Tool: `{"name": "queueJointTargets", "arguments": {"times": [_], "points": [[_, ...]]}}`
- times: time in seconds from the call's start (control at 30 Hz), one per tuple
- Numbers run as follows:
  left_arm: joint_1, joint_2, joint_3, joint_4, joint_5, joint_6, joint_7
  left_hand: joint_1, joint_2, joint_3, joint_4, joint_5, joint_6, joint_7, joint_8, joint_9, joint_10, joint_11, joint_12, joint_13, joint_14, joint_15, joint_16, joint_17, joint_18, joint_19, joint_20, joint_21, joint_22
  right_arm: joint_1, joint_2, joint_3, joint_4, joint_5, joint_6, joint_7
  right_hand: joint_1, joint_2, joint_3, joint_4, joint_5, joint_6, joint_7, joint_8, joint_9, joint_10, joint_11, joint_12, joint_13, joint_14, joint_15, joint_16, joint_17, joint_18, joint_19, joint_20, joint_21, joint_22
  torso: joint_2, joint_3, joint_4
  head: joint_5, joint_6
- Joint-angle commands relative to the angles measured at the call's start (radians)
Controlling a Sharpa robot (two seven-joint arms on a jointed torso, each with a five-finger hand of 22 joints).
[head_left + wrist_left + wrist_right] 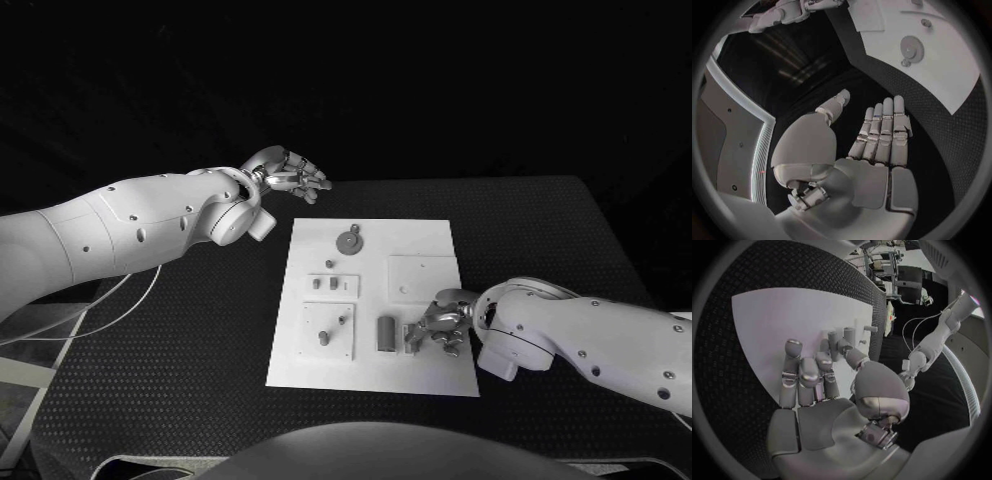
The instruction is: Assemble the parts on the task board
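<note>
Right hand (437,328): fingers apart, empty, nearer hand. Grey cylinder (387,333) just beside at nine o'clock, long axis twelve-to-six, on board (433,232).

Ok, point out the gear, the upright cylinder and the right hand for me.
gear (351,240), head view, on its round face.
upright cylinder (387,333), head view, mid-body.
right hand (437,328), head view, middle of the hand, over the task board's near right part.

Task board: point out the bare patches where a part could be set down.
On the white task board, the far right corner beyond the round grey gear lies bare, and so does the near strip along its front edge. The middle is crowded: raised plates with pegs, the grey cylinder, and the right hand beside it.
</note>
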Motion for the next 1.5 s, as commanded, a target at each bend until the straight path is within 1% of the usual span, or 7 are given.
{"name": "queueJointTargets", "arguments": {"times": [0.03,0.33,0.57,0.83,0.93,1.4,1.5], "points": [[0.001,0.002,0.0,0.002,0.002,0.013,0.011,-0.001,-0.006,-0.001,0.007,-0.003,-0.003,0.013,0.007,-0.001,-0.004,-0.002,0.007,-0.002,0.006,0.001,-0.006,0.001,0.014,-0.003,0.001,0.003,-0.001,-0.001,0.002,0.0,-0.006,-0.016,0.014,-0.001,0.026,0.024,0.001,0.002,0.002,-0.023,0.032,0.007,0.0,0.007,-0.004,0.004,0.0,-0.002,-0.007,0.005,0.0,0.021,-0.001,-0.002,0.004,0.02,0.0,-0.0003,0.0002,0.0,0.0],[0.001,0.001,0.0,0.002,0.002,0.013,0.01,-0.001,-0.006,-0.001,0.008,-0.003,-0.003,0.013,0.007,-0.001,-0.004,-0.002,0.007,-0.002,0.006,0.001,-0.006,0.001,0.014,-0.003,0.001,0.003,-0.001,-0.006,0.007,0.0,-0.018,-0.018,0.014,-0.001,0.025,0.021,0.0,0.002,0.002,-0.023,0.032,0.007,-0.001,0.006,-0.004,0.004,-0.001,-0.002,-0.007,0.005,0.0,0.021,-0.001,-0.002,0.004,0.02,0.0,-0.0011,0.0006,0.001,-0.001],[0.001,0.001,0.0,0.002,0.002,0.012,0.01,-0.001,-0.006,-0.001,0.008,-0.003,-0.003,0.013,0.007,-0.001,-0.004,-0.002,0.007,-0.002,0.006,0.001,-0.006,0.002,0.014,-0.003,0.001,0.003,-0.001,-0.008,0.014,0.0,-0.026,-0.008,0.004,0.005,0.008,0.006,-0.008,0.005,0.002,-0.023,0.032,0.006,-0.006,0.004,-0.003,0.004,-0.001,-0.003,-0.008,0.005,0.0,0.021,0.0,-0.001,0.005,0.019,0.0,-0.001,0.0006,0.003,0.0],[0.001,0.001,0.0,0.003,0.002,0.014,0.01,-0.001,-0.006,-0.001,0.008,-0.003,-0.004,0.013,0.007,-0.001,-0.004,-0.002,0.007,-0.002,0.006,0.001,-0.007,0.002,0.014,-0.003,0.001,0.003,-0.001,-0.009,0.016,0.0,-0.019,-0.007,0.025,0.005,-0.004,-0.009,-0.013,0.005,0.002,-0.024,0.033,0.004,-0.011,0.001,-0.003,0.001,-0.004,-0.003,-0.007,0.004,-0.001,0.021,0.001,-0.001,0.004,0.018,0.0,-0.0012,-0.0001,0.004,-0.002],[0.001,0.001,0.0,0.003,0.002,0.014,0.01,-0.001,-0.006,-0.001,0.008,-0.003,-0.004,0.013,0.007,-0.001,-0.004,-0.002,0.008,-0.002,0.006,0.001,-0.007,0.002,0.014,-0.003,0.001,0.003,-0.001,-0.009,0.016,0.0,-0.016,-0.005,0.035,0.004,-0.006,-0.01,-0.013,0.006,0.002,-0.024,0.033,0.004,-0.012,0.0,-0.003,0.0,-0.005,-0.003,-0.007,0.004,-0.001,0.021,0.001,-0.001,0.004,0.017,0.0,-0.0012,-0.0003,0.003,-0.002],[0.001,0.0,0.0,0.003,0.002,0.014,0.01,-0.001,-0.005,-0.001,0.008,-0.003,-0.004,0.013,0.007,-0.002,-0.004,-0.002,0.008,-0.003,0.007,0.001,-0.007,0.003,0.014,-0.003,0.001,0.003,-0.001,-0.01,0.017,0.0,-0.011,-0.002,0.03,0.005,-0.038,-0.033,-0.017,0.012,0.002,-0.024,0.034,0.003,-0.02,-0.004,-0.002,-0.003,-0.009,-0.002,-0.006,0.001,-0.003,0.021,0.004,0.0,0.001,0.014,0.0,-0.0005,-0.0007,0.004,-0.004],[0.001,0.0,0.0,0.002,0.002,0.013,0.01,-0.001,-0.005,-0.001,0.009,-0.003,-0.004,0.013,0.007,-0.002,-0.004,-0.002,0.008,-0.003,0.007,0.001,-0.007,0.003,0.014,-0.003,0.001,0.003,-0.001,-0.01,0.018,0.0,-0.012,-0.002,0.017,0.008,-0.051,-0.046,-0.019,0.016,0.002,-0.025,0.034,0.003,-0.023,-0.005,-0.002,-0.004,-0.011,-0.002,-0.006,0.0,-0.003,0.021,0.005,0.001,0.0,0.013,0.0,0.0001,-0.0006,0.005,-0.004]]}}
